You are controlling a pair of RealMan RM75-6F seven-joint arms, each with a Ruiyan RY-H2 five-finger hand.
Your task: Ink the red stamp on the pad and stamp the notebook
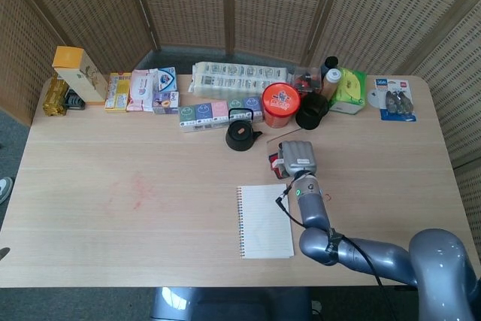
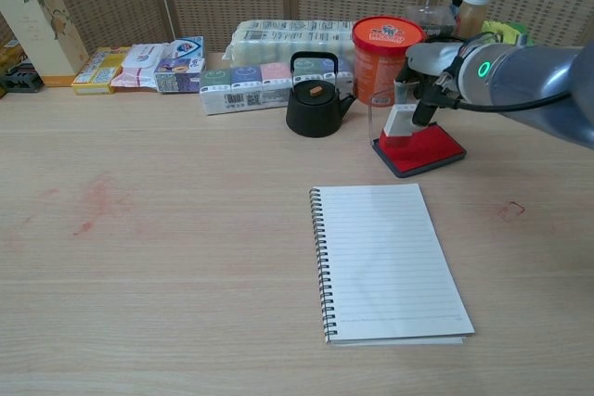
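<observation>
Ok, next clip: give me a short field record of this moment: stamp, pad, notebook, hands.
stamp: white-bodied with a red base, held just above the pad, chest view
pad: red ink pad, open, its clear lid standing up at its back edge
notebook: spiral notebook, open on a blank lined page, no mark on it
right hand: grips the stamp from the side
left hand: not in view
stage: inking; page not yet stamped

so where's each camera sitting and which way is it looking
Head view: high above the near table edge, looking steeply down; shows the right arm and right hand over the ink pad.
Chest view: low at the table edge, looking across toward the screen; right hand holds the stamp.
Both show the notebook, kettle, orange canister.
</observation>
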